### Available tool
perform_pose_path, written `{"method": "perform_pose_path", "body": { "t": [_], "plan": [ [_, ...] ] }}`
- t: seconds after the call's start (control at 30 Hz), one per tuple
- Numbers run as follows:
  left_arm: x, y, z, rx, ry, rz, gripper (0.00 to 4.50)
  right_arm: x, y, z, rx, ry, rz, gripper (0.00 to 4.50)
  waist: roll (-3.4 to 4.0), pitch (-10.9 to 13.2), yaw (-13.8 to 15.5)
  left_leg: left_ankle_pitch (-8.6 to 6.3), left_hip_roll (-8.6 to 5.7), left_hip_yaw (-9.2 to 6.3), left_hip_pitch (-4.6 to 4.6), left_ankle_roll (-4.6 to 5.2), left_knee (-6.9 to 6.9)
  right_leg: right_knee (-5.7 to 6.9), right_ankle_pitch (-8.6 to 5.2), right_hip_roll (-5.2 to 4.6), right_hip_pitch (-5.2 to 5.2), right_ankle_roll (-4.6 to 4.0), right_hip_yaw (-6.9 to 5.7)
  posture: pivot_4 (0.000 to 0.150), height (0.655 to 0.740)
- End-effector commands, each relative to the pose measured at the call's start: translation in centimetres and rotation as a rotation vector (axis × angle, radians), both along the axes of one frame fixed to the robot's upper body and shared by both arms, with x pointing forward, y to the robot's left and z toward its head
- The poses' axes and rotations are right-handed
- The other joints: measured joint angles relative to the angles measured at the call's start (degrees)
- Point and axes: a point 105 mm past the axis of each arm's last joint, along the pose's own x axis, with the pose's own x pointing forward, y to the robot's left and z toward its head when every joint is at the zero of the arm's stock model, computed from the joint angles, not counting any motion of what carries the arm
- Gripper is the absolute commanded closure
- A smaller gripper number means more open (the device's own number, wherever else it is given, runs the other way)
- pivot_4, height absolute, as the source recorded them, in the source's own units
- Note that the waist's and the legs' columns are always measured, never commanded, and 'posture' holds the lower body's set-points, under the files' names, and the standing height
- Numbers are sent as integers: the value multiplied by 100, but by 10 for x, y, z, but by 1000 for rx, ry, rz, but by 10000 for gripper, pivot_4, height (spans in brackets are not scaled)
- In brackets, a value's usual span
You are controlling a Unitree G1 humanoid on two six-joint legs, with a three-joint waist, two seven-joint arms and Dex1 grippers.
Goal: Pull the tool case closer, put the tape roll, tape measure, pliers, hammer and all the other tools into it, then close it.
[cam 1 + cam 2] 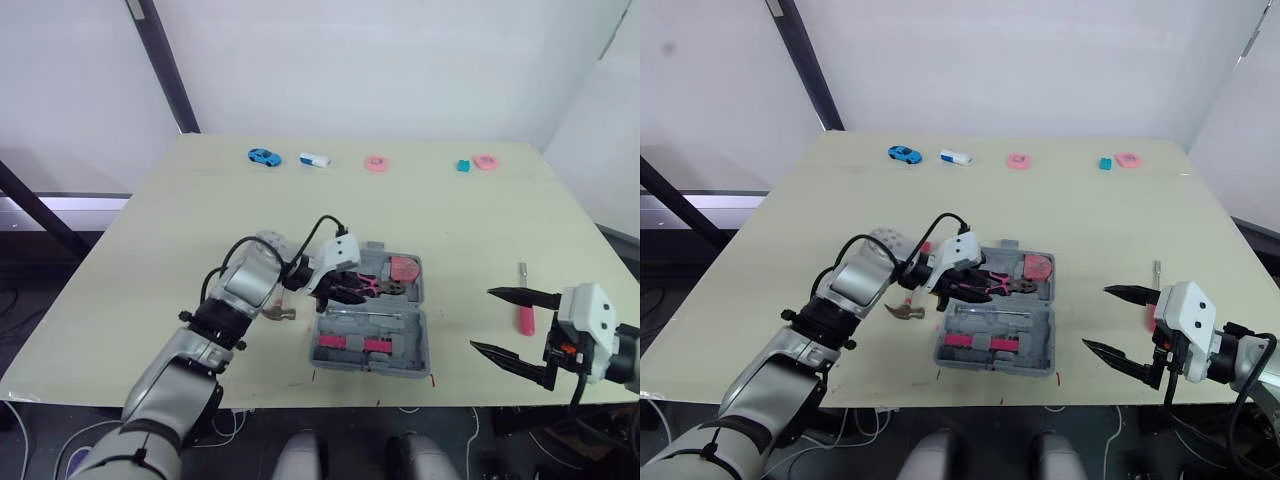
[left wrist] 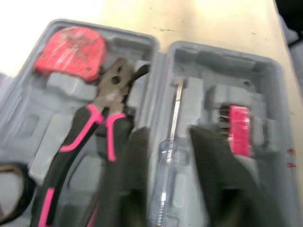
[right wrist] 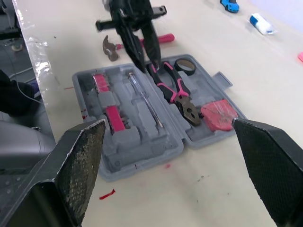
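- The tool case (image 1: pixel 418 335) lies open near the table's front edge; whether it sits close enough, I can't judge.
- Inside the case lie the tape measure (image 2: pixel 71 47), pliers (image 3: pixel 173 90), tape roll (image 3: pixel 185 66) and a clear-handled screwdriver (image 3: pixel 144 97).
- The left gripper (image 3: pixel 150 62) hangs over the case with its fingers slightly apart, holding nothing.
- Outside the case, the hammer (image 1: pixel 902 311) lies just left of it and a pink-handled tool (image 1: pixel 525 318) lies well to its right.
- The right gripper (image 1: pixel 482 320) is spread wide and empty, right of the case.
- Left to do, I'd say: pack those two tools, then close the lid.
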Motion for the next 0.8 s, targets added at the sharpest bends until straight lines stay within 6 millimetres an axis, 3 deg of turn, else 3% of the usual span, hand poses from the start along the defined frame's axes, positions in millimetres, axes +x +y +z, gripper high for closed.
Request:
{"method": "perform_pose_path", "body": {
  "t": [0.03, 0.33, 0.5, 0.8],
  "plan": [
    [1, -6, 1, -64, -56, -22, 44600, 0, 2, 6, 5, -39, 12, 0, 0, 0, 16, 0, 0, 0, 0, 0, 0, 0, 0, 0, 0, 0, 0, 1500, 7400],
    [3, -5, -36, 1, -79, -8, 44600, 0, 3, 7, 7, -41, 10, 0, 0, 0, 9, 0, -1, 2, 0, 0, 0, 0, 2, 0, 1, 1, 1, 1500, 7400],
    [-11, 13, -79, 194, -51, -77, 44600, -1, 5, 7, 9, -39, 10, 0, 3, -7, 9, 0, -1, 1, 11, 0, 0, -2, 1, 0, 13, 0, 0, 1500, 7400],
    [-19, 23, -98, 229, -53, -91, 44600, 3, 11, 3, 35, -27, 24, 0, 32, -78, -16, -1, 2, 2, 49, -1, -4, -4, -12, 0, 50, -19, 0, 1500, 7400]
  ]
}}
